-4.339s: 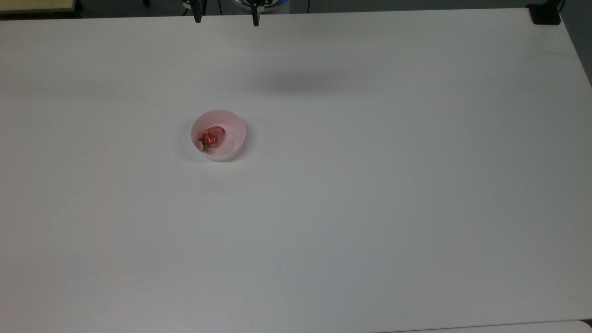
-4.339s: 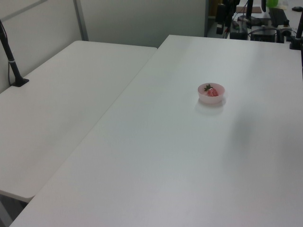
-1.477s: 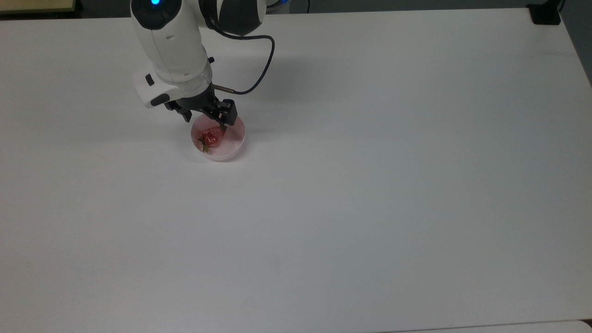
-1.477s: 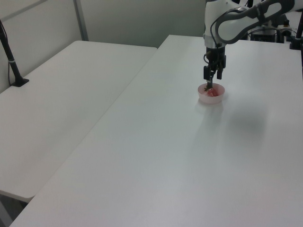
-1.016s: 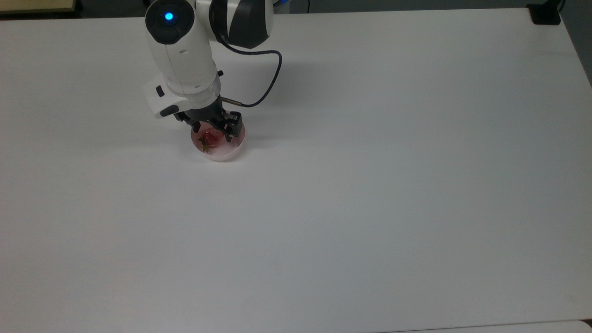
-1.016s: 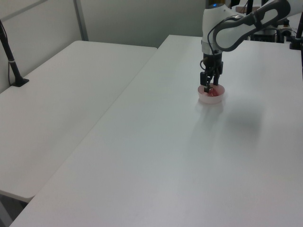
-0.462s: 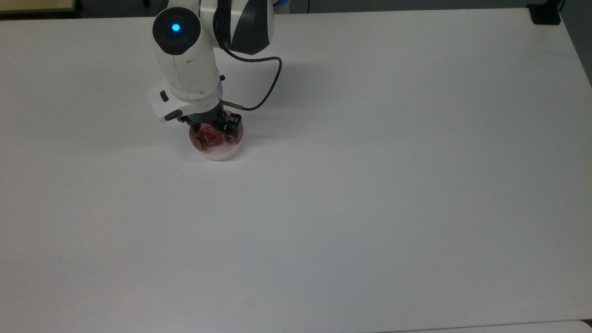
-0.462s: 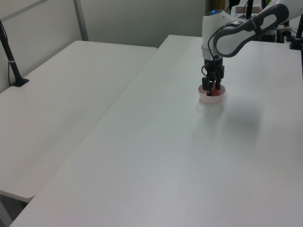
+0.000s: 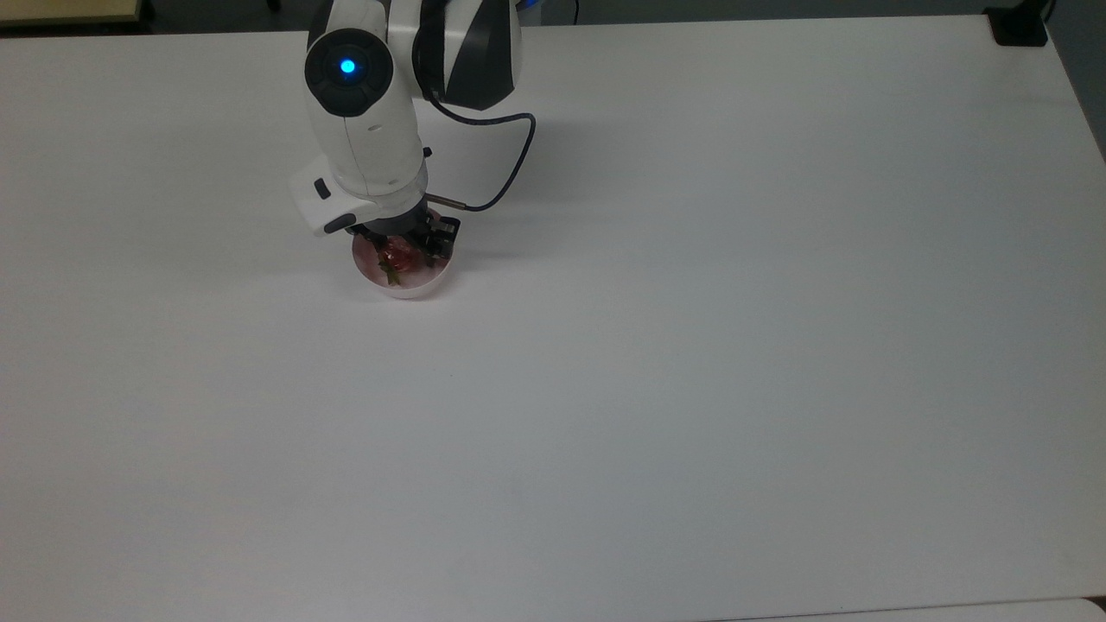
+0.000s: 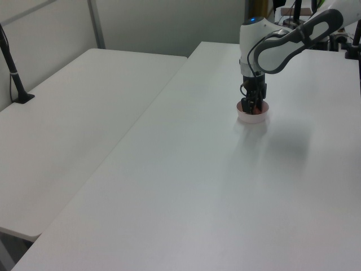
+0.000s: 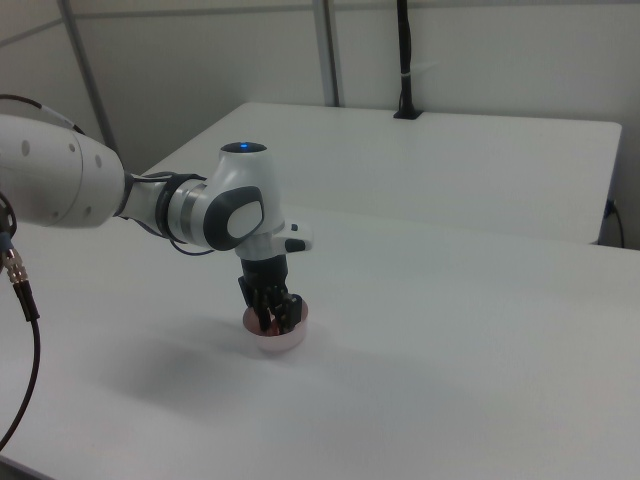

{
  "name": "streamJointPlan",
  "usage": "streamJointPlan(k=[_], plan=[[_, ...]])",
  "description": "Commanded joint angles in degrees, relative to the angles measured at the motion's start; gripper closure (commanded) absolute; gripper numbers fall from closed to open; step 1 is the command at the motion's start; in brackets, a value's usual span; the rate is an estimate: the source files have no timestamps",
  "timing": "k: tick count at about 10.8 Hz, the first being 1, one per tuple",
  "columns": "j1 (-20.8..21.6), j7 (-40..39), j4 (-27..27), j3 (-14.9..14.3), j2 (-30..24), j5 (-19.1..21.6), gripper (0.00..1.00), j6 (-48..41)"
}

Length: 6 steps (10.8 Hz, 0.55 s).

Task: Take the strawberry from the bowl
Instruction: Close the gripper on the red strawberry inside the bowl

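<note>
A small pale pink bowl (image 9: 406, 289) stands on the white table (image 9: 691, 345), left of centre in the top view. Inside it lies the red strawberry (image 9: 399, 253), its green stem pointing toward the top view's lower left. My gripper (image 9: 403, 246) reaches straight down into the bowl, open, with one dark finger on each side of the strawberry. In the left view the gripper (image 10: 251, 107) dips into the bowl (image 10: 252, 117) and hides the fruit. From the right view, the gripper (image 11: 272, 318) stands in the bowl (image 11: 282, 340) below the white wrist.
A black cable (image 9: 510, 164) loops off the wrist over the table. A black clamp (image 9: 1018, 26) sits at the far right corner in the top view. A second white table (image 10: 73, 113) adjoins, with a black post (image 10: 11, 62) on it.
The arm came in from the far edge and lowered over the bowl. Over the last second the gripper sank deeper into the bowl around the strawberry, and the bowl shifted slightly.
</note>
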Motion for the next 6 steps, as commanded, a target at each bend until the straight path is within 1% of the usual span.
streamJointPlan(k=[1, 3, 6], plan=[[0.40, 1.27, -0.70, -0.21, -0.64, -0.92, 0.53, 1.57], [0.40, 1.18, -0.44, -0.21, -1.17, -0.92, 0.58, 1.40], [0.49, 0.83, -0.35, -0.03, -3.01, -0.83, 0.58, 0.87]])
